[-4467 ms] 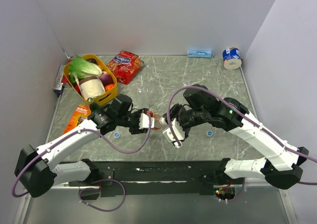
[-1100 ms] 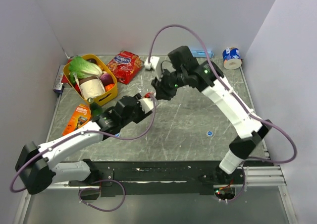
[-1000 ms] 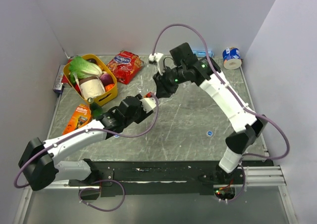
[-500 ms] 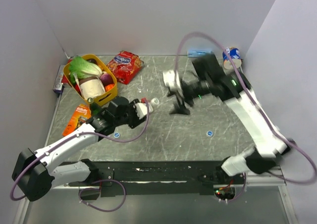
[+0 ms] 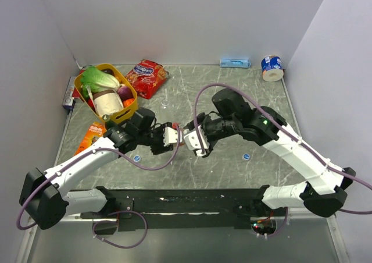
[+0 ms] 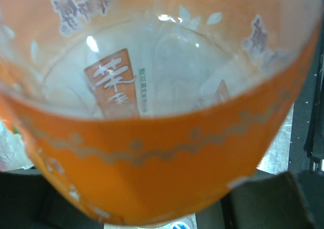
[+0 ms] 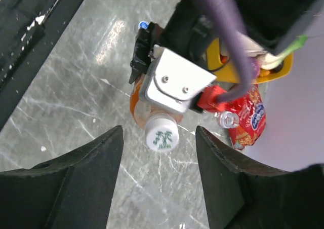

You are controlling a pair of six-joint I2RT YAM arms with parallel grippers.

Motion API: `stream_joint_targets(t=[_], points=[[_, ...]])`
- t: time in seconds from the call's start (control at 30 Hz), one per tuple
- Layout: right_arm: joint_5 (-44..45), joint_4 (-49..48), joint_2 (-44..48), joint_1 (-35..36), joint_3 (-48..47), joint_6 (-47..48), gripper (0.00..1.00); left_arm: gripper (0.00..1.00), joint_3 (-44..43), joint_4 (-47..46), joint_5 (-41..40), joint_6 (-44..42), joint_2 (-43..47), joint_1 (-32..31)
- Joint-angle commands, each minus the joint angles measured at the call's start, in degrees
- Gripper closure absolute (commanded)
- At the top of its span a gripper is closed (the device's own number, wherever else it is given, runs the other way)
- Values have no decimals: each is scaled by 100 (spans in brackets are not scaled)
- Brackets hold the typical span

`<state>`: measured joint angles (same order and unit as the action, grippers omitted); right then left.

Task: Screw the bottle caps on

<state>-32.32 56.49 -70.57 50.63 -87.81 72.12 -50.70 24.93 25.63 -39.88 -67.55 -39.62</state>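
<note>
My left gripper [image 5: 172, 137] is shut on the small orange drink bottle [image 7: 137, 103], which fills the left wrist view [image 6: 162, 153]. The bottle points at my right gripper [image 5: 195, 142]. A whitish cap with a green mark [image 7: 161, 134] sits on its neck. My right gripper [image 7: 159, 138] is open, its fingers [image 7: 86, 183] wide on either side of that cap without touching it. One blue cap [image 5: 136, 157] lies under the left arm, and it also shows in the left wrist view [image 6: 179, 225]. Another blue cap [image 5: 246, 156] lies to the right. A clear bottle's open neck [image 7: 229, 119] lies by the red bag.
A yellow basket [image 5: 132, 107] of groceries stands at the back left. A red snack bag [image 5: 146, 77] lies beside it, and an orange packet [image 5: 90, 138] lies near the left arm. A blue-and-white paper roll [image 5: 271, 67] and a blue pack [image 5: 235, 62] lie at the back right.
My right arm has swung from the far middle of the table back down to face the left gripper. The left gripper still holds the orange bottle.
</note>
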Motion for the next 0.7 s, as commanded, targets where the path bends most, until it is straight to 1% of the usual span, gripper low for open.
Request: stream_joint_targets(t=[0.0, 0.23, 0.47, 0.6, 0.67], points=[[67, -94, 52, 140, -43, 426, 37, 99, -274, 38, 496, -301, 84, 15], [120, -15, -45, 166, -122, 365, 49, 99, -327, 21, 540, -310, 128, 15], [243, -33, -63, 166, 45, 285, 53, 99, -327, -49, 584, -363, 181, 15], [322, -85, -63, 166, 150, 224, 53, 99, -283, -137, 566, -354, 233, 15], [331, -103, -89, 158, 150, 136, 56, 99, -257, -172, 549, -328, 260, 15]])
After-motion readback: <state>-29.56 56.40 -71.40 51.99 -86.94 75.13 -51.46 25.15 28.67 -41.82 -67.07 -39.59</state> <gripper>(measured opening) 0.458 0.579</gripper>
